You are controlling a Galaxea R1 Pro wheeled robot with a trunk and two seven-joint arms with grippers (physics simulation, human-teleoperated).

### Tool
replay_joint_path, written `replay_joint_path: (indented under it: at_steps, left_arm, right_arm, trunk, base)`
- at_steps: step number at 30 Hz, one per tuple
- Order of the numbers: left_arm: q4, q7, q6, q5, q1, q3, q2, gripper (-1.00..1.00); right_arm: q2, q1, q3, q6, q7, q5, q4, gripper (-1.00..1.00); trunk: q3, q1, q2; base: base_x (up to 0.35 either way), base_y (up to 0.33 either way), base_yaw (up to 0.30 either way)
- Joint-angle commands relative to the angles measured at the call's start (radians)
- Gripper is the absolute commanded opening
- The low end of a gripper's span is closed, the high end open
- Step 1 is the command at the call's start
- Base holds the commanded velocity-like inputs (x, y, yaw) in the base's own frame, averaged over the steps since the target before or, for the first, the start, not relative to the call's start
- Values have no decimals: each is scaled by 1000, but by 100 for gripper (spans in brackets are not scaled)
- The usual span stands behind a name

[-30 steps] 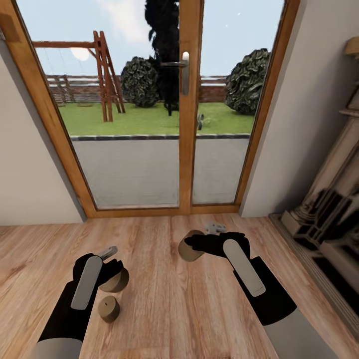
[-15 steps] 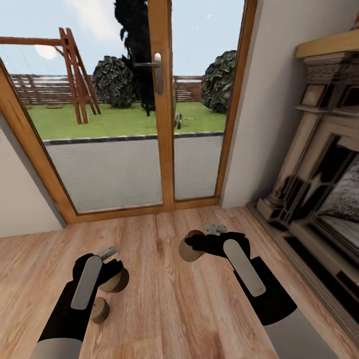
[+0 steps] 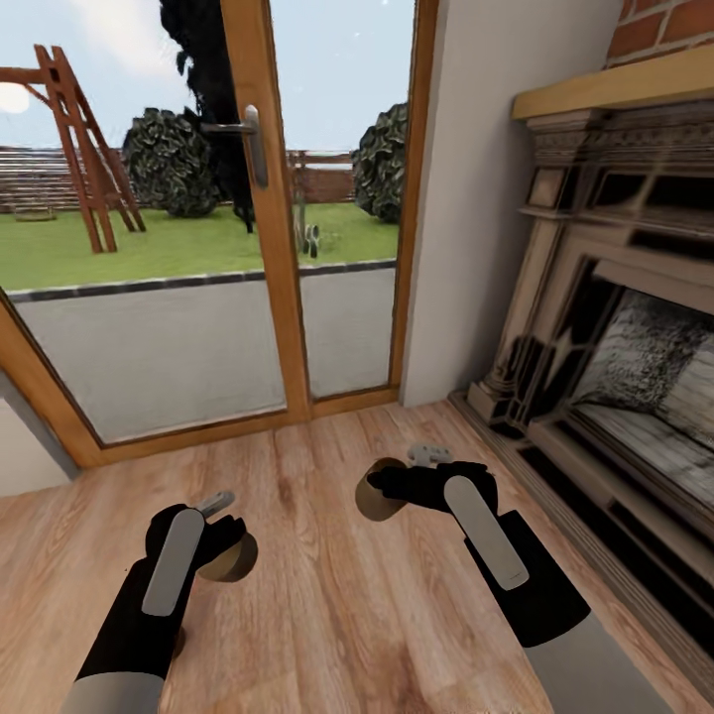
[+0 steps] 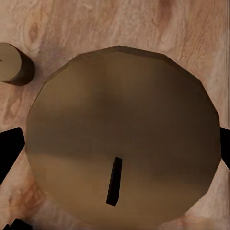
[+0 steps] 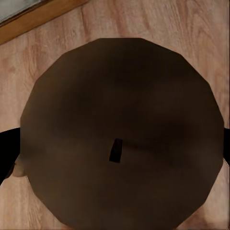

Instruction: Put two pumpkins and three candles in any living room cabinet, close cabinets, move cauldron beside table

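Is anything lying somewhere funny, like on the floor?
Yes. One small brown candle sits alone on the wood floor, while the left gripper and right gripper each hold another candle.

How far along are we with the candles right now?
Nothing looks stowed yet. In hand: the left tool holds one brown candle, the right tool another candle. A third candle stands on the wood floor. Left: find the cabinet, stow all three, then pumpkins and cauldron.

A candle (image 3: 232,558) in the left pincer (image 3: 220,535), another candle (image 3: 378,491) in the right pincer (image 3: 397,483), fireplace (image 3: 605,327) rightward.
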Motion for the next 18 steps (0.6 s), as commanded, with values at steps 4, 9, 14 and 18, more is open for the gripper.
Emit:
replay_joint_path:
  at_steps: [4,9,14,18]
  left_arm:
    - [-1,8,2,11,-1,2,-2,-100]
    - [1,8,2,11,-1,2,-3,-100]
    - [1,8,2,11,-1,2,-2,-100]
    - [1,8,2,11,-1,-7,-2,-100]
  right_arm:
    - [-1,-1,1,0,-10,-10,0,-100]
    - [-2,-1,1,0,-10,-10,0,-100]
    - [-1,-1,1,0,-10,-10,0,-100]
    - [0,-1,1,0,-10,-10,0,-100]
  trunk:
    - [12,-16,28]
    - [27,-35,63]
    - [43,-54,98]
    - [56,-69,126]
  base:
    - [0,0,-278]
    - [0,0,-278]
    - [0,0,-278]
    - [0,0,-278]
